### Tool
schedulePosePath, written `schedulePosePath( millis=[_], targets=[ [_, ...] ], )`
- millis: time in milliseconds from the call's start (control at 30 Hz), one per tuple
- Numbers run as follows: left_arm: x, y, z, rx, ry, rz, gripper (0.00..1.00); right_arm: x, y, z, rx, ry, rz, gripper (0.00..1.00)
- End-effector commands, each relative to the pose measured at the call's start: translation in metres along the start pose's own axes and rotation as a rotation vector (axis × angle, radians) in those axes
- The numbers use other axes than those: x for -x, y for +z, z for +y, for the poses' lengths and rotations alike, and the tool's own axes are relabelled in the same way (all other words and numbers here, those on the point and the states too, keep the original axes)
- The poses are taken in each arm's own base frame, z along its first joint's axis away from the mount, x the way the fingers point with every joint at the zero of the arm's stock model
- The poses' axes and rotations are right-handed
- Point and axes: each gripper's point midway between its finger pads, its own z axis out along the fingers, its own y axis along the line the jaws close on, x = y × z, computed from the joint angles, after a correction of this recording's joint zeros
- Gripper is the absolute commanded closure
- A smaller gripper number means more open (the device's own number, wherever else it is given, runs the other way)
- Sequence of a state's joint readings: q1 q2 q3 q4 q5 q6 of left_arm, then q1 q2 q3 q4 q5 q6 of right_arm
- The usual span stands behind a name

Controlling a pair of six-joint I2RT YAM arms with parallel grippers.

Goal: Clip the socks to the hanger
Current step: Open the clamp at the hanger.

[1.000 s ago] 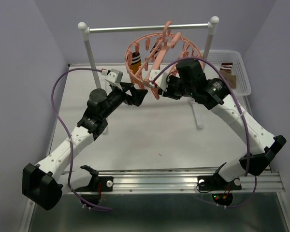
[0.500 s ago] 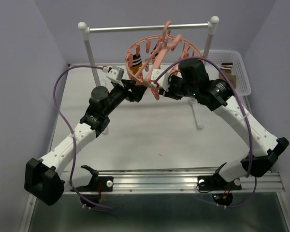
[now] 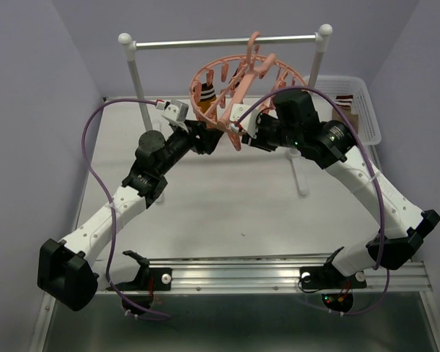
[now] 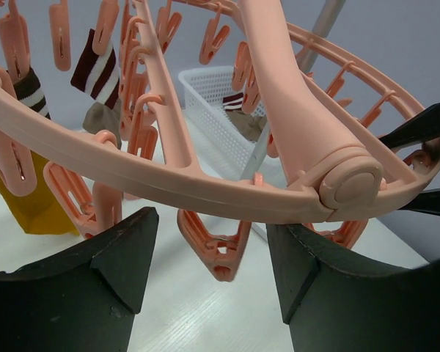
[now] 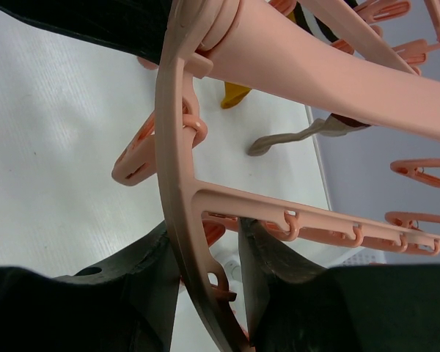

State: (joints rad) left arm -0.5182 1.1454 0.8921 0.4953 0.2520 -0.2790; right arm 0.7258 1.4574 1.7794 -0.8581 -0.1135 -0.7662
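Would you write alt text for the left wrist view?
The left gripper stands open under the rim of the salmon-pink hanger, one dangling clip between its black fingers. Two striped socks hang clipped at the picture's left; a white basket sits behind.

Your left arm (image 3: 125,202): stretched to the middle, left gripper (image 4: 213,242) jaws apart | your right arm (image 3: 367,183): stretched to the middle, right gripper (image 5: 205,235) clamped on hanger (image 5: 177,147) | wrists close together

White table (image 3: 227,205), rail stand (image 3: 137,81) on it, white basket (image 3: 368,126) far right
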Motion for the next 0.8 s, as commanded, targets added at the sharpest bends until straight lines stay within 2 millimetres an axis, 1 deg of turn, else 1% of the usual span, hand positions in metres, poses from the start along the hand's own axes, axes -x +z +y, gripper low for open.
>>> schedulePosePath(
  millis=[0, 233, 267, 300, 467, 600, 667, 767],
  targets=[
    [0.0428, 0.0028, -0.0179, -0.054, 0.034, -0.130, 0.29, 0.0168, -0.0096, -0.0101, -0.044, 0.003, -0.070, 0.60],
    [0.0426, 0.0031, -0.0188, -0.060, 0.036, -0.128, 0.32, 0.0185, -0.0109, -0.0119, -0.054, 0.005, -0.076, 0.59],
    [0.0422, 0.0038, -0.0184, -0.059, 0.037, -0.126, 0.35, 0.0180, -0.0103, -0.0120, -0.054, 0.005, -0.074, 0.59],
    [0.0423, 0.0043, -0.0185, -0.057, 0.037, -0.127, 0.35, 0.0177, -0.0097, -0.0118, -0.053, 0.006, -0.072, 0.59],
    [0.0421, 0.0080, -0.0173, -0.054, 0.030, -0.125, 0.37, 0.0162, -0.0097, -0.0113, -0.053, 0.003, -0.068, 0.59],
    [0.0420, 0.0095, -0.0182, -0.057, 0.024, -0.124, 0.42, 0.0161, -0.0096, -0.0101, -0.049, 0.003, -0.070, 0.59],
    [0.0436, 0.0087, -0.0186, -0.059, 0.022, -0.128, 0.47, 0.0156, -0.0096, -0.0101, -0.050, 0.002, -0.069, 0.59],
    [0.0450, 0.0082, -0.0202, -0.060, 0.011, -0.132, 0.47, 0.0148, -0.0102, -0.0096, -0.051, 0.002, -0.068, 0.58]
  ],
)
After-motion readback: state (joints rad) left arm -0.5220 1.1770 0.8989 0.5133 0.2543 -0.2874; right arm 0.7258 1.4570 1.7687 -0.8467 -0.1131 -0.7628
